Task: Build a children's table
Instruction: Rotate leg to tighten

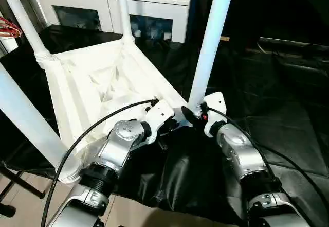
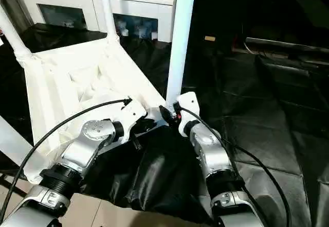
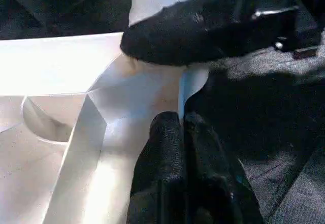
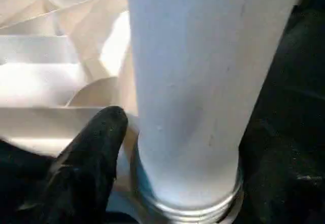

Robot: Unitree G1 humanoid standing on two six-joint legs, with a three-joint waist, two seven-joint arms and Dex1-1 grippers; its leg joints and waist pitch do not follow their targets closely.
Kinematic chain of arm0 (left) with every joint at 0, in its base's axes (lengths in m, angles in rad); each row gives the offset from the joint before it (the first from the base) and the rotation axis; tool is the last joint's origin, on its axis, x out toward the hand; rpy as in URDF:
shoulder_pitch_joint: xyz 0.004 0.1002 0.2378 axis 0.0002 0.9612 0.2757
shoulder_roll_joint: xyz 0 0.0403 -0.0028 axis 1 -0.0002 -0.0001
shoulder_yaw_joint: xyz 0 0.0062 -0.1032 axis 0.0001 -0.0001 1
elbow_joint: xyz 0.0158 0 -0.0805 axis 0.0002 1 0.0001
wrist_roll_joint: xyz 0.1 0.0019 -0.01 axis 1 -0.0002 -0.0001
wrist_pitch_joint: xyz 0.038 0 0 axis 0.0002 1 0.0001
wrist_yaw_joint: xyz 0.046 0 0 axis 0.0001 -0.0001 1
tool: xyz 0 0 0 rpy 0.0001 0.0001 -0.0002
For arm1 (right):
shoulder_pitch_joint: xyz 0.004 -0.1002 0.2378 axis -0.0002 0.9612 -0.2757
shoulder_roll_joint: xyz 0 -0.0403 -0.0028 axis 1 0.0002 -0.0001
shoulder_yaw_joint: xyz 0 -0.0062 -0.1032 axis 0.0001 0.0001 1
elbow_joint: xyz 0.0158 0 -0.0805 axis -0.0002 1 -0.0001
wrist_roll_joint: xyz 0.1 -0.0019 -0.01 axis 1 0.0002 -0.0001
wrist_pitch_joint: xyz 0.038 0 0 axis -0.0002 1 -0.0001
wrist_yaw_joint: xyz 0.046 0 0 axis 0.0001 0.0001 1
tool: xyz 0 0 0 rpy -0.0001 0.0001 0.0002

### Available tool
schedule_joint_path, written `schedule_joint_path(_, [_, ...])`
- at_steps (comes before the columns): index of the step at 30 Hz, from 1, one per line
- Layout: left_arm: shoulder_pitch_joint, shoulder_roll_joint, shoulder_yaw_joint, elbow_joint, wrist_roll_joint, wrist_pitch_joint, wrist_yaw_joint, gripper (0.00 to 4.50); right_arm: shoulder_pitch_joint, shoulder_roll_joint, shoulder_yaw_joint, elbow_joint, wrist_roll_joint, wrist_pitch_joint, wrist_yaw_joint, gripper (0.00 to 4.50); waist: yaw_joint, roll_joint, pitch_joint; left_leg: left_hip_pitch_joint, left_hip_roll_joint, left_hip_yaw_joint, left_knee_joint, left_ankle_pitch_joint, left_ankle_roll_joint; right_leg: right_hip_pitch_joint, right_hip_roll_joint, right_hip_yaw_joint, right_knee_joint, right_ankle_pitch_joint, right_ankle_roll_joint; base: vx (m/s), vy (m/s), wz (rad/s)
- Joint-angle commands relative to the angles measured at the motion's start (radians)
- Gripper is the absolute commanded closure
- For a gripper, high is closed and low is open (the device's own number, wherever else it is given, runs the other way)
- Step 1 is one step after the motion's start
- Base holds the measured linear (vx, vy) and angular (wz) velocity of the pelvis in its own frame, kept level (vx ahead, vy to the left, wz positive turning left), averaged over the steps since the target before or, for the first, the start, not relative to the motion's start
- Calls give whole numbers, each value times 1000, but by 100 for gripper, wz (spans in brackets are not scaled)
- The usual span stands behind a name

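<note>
Upside-down tabletop (image 1: 92,90): near-corner leg (image 1: 212,41) sits between right tool (image 1: 191,115) fingers, spread apart; left tool (image 3: 185,148) pinched together, touching corner.

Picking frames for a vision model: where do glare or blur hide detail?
Left eye view: tabletop ribs wash out in glare, black cover keeps little detail. Left wrist view: near fingers soft-focus. Right wrist view: leg close, blurred, pale.
</note>
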State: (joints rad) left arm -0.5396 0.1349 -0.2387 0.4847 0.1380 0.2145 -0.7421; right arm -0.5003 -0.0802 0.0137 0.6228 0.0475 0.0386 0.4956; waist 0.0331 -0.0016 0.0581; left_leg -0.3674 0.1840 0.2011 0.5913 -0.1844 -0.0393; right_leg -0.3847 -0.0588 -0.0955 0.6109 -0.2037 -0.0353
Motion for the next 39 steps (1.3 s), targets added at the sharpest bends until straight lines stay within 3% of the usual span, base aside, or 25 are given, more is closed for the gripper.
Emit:
schedule_joint_path(1, [-2,-23,-5,-53,-79,-58,-54,450,14,5,115,-48,21,15,162,84,9,-2,-67,9,60,-34,-59,-139,76,52,-104,70,-77,-127,-210,0,0,0])
schedule_joint_path(5, [16,34,-10,-74,-95,-95,-141,450,10,-63,115,-59,31,8,262,84,9,-1,-66,8,60,-33,-57,-149,88,50,-105,70,-79,-143,-211,0,0,0])
schedule_joint_path(9, [23,76,-9,-73,-98,-118,-189,450,1,-116,116,-53,35,5,345,84,12,0,-63,11,63,-34,-60,-169,72,46,-104,70,-82,-193,-203,0,0,0])
schedule_joint_path(11, [32,98,-15,-85,-108,-125,-232,450,3,-139,122,-62,39,3,388,84,14,1,-64,12,65,-34,-60,-172,70,45,-103,70,-80,-185,-206,0,0,0])
schedule_joint_path(12, [46,132,-26,-104,-123,-129,-300,450,14,-178,136,-85,47,-2,475,84,17,-9,-66,13,66,-34,-60,-163,72,47,-104,70,-77,-170,-208,0,0,0])
schedule_joint_path(15, [55,162,-37,-119,-133,-130,-356,450,29,-217,156,-111,58,-2,564,84,26,-4,-68,11,66,-31,-56,-132,89,48,-103,70,-69,-122,-215,0,0,0])
schedule_joint_path(17, [57,177,-42,-124,-140,-131,-387,450,41,-247,176,-130,64,-1,628,84,36,-6,-68,11,67,-29,-56,-117,98,47,-102,70,-67,-108,-215,0,0,0])
schedule_joint_path(23, [56,200,-54,-132,-164,-138,-456,450,54,-302,220,-153,48,-21,722,140,50,-9,-64,14,66,-29,-58,-146,76,44,-105,70,-76,-186,-197,0,0,0])
schedule_joint_path(31, [51,207,-55,-128,-171,-144,-475,450,63,-316,236,-173,41,-31,743,182,53,-8,-68,12,66,-30,-56,-124,80,45,-103,69,-71,-153,-198,0,0,0])
schedule_joint_path(37, [49,187,-49,-120,-164,-144,-431,450,84,-300,235,-183,49,-22,718,185,54,-9,-67,13,66,-30,-56,-130,79,45,-103,69,-73,-171,-192,0,0,0])
schedule_joint_path(39, [42,138,-44,-106,-142,-129,-334,450,90,-230,188,-158,63,4,589,186,50,-9,-64,16,67,-31,-59,-146,66,40,-103,70,-79,-201,-189,0,0,0])
